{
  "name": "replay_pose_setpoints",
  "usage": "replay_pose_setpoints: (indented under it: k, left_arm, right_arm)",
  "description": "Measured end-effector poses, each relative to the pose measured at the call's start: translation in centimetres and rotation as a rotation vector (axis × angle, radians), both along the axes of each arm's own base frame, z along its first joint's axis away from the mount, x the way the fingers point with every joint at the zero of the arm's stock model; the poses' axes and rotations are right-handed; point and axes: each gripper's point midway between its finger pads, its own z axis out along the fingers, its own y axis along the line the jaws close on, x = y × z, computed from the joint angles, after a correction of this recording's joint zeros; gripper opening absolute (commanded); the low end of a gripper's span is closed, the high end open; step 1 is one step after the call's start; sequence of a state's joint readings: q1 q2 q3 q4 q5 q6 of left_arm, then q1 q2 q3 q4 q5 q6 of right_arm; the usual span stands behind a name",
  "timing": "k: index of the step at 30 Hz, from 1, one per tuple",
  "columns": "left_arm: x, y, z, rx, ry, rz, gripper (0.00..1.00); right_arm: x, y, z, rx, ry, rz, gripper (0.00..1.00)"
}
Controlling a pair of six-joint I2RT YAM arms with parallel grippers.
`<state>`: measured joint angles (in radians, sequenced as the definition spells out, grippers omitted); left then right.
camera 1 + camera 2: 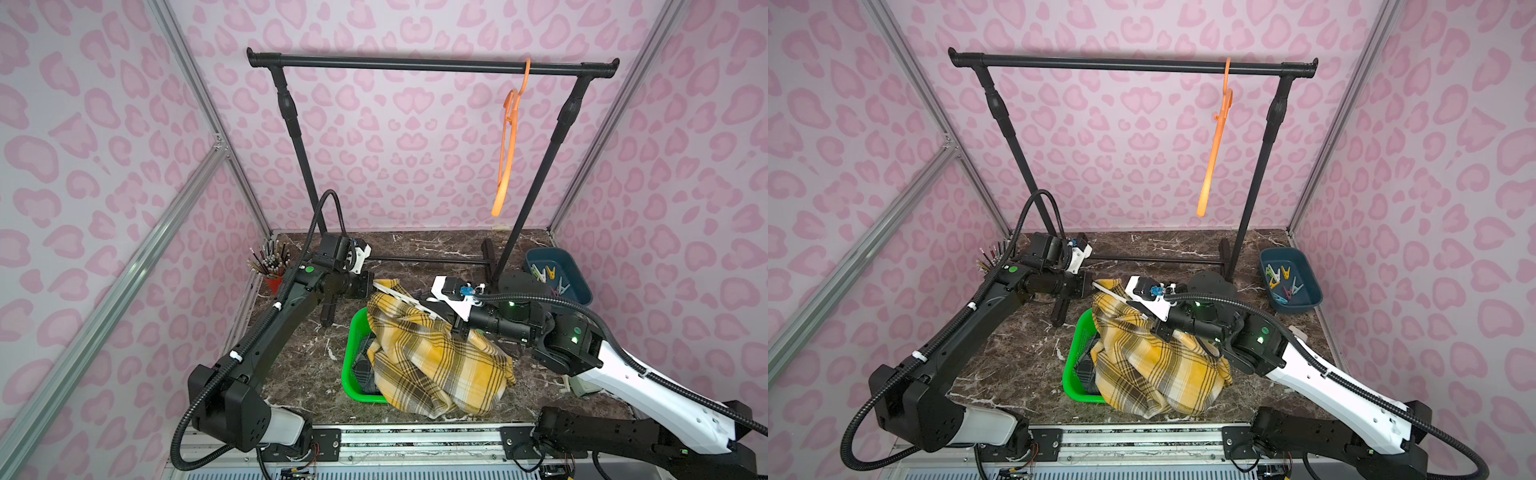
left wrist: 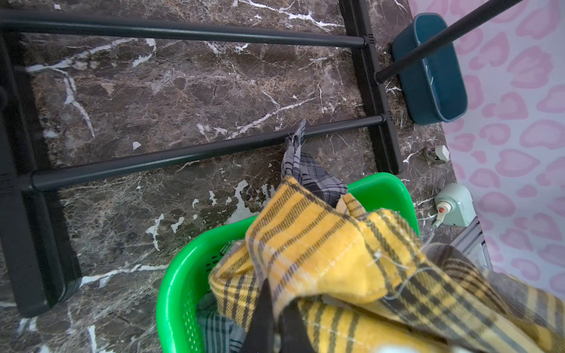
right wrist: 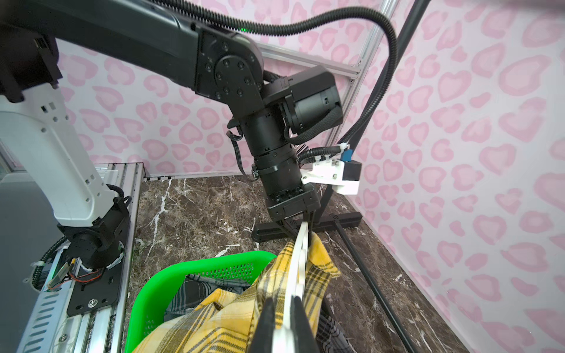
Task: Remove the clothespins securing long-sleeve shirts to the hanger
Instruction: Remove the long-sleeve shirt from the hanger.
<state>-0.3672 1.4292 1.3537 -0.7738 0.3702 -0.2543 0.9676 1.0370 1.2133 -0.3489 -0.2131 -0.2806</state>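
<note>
A yellow plaid long-sleeve shirt point(image 1: 432, 357) hangs on a white hanger point(image 3: 298, 266) and spills over a green basket point(image 1: 348, 374). A grey-black plaid shirt point(image 3: 201, 290) lies inside the basket beneath it. My right gripper point(image 3: 282, 305) is shut on the hanger's bar. At the hanger's far tip, my left gripper point(image 2: 276, 302) is shut on a fold of the yellow shirt point(image 2: 321, 244). In both top views it sits at the shirt's rear corner point(image 1: 368, 287). Several clothespins point(image 1: 548, 276) lie in a blue tub point(image 1: 579, 291) at the back right.
A black garment rack point(image 1: 432, 64) stands at the back with a bare orange hanger point(image 1: 505, 153) on its rail; its floor bars point(image 2: 195, 152) run close behind the basket. A red cup of pencils point(image 1: 270, 266) stands at the back left. Pink walls enclose the marble floor.
</note>
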Motion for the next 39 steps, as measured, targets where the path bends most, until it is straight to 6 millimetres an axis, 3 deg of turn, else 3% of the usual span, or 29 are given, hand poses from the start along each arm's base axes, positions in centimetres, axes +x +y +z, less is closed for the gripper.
replay_pose_setpoints:
  k: [5, 10, 11, 12, 13, 14, 16, 21, 26, 32, 35, 39]
  left_arm:
    - [0.1, -0.4, 0.2, -0.029, -0.008, -0.013, 0.03]
    - [-1.1, -0.1, -1.0, -0.050, 0.008, -0.018, 0.03]
    - [-1.3, 0.0, -1.0, -0.059, -0.001, -0.016, 0.09]
    - [-1.5, 0.2, -0.9, -0.073, -0.009, -0.011, 0.23]
    - [-1.8, 0.5, -0.8, -0.091, -0.020, -0.005, 0.48]
    - [-2.0, 0.8, -0.6, -0.119, -0.038, 0.008, 0.58]
    - [-2.4, 1.7, -0.1, -0.177, -0.076, 0.044, 0.72]
    - [-2.8, 3.3, 3.9, -0.367, -0.245, 0.081, 0.89]
    - [-3.9, 1.9, 10.9, -0.493, -0.464, -0.073, 0.90]
    - [-5.8, 0.9, 19.5, -0.427, -0.777, -0.289, 0.89]
    - [-6.2, 0.2, 20.4, -0.353, -0.845, -0.345, 0.88]
    - [-5.7, -0.9, 18.0, -0.210, -0.844, -0.377, 0.88]
  right_arm:
    - [0.5, -1.4, 1.0, 0.052, -0.018, -0.044, 0.00]
    - [2.3, -1.0, 0.6, 0.064, 0.000, -0.085, 0.00]
    - [2.7, -0.8, 0.3, 0.063, 0.004, -0.091, 0.00]
    - [3.0, -0.8, 0.0, 0.061, 0.014, -0.096, 0.00]
    - [3.4, -0.8, -0.2, 0.059, 0.018, -0.105, 0.00]
    - [3.7, -0.9, -0.2, 0.063, 0.023, -0.114, 0.00]
    - [4.1, -1.2, 0.1, 0.081, 0.022, -0.123, 0.00]
    - [5.0, -2.0, 1.5, 0.158, 0.028, -0.123, 0.00]
    - [5.8, -1.7, 2.4, 0.203, 0.062, -0.065, 0.00]
    - [5.7, -0.6, 3.0, 0.218, 0.110, 0.045, 0.00]
    - [5.3, -0.1, 3.1, 0.217, 0.120, 0.085, 0.00]
    - [5.3, 0.5, 3.4, 0.211, 0.136, 0.126, 0.00]
